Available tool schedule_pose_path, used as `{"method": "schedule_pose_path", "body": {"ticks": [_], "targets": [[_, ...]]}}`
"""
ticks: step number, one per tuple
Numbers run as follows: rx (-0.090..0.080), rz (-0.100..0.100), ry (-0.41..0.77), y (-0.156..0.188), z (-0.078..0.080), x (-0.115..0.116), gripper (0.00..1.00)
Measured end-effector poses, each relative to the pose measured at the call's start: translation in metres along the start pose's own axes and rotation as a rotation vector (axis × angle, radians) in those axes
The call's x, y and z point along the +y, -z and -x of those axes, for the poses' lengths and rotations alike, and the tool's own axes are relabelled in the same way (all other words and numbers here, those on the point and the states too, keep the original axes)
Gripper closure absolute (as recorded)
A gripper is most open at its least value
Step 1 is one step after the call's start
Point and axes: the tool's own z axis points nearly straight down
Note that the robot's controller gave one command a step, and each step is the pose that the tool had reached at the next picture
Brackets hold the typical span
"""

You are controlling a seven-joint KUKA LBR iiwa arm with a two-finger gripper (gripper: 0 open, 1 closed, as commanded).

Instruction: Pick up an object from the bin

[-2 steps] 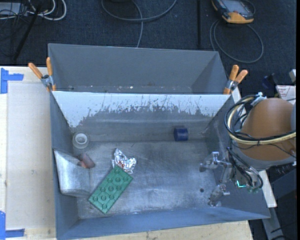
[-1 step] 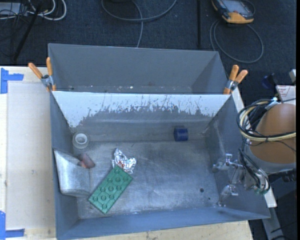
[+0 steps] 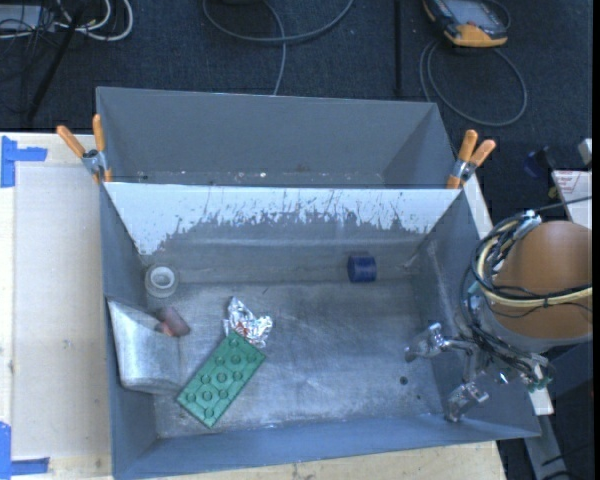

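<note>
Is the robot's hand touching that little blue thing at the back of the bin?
Apart. The camera view shows the hand by the right wall of the bin, with bare floor between it and the small blue thing.

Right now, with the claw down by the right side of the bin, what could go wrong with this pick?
1. The claw is open with nothing between its fingers, close to the bin's right wall. Closing here would likely grab nothing, and it may scrape the wall.
2. The green studded plate lies flat on the floor, so fingers could slip off it.
3. The crumpled foil touches the plate's upper end and might get dragged along.
</note>
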Motion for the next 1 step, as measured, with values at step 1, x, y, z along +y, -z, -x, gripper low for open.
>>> {"method": "schedule_pose_path", "body": {"ticks": [1], "targets": [[-0.003, 0.016, 0.527, 0.0002, -0.0031, 0.0000, 0.00]]}}
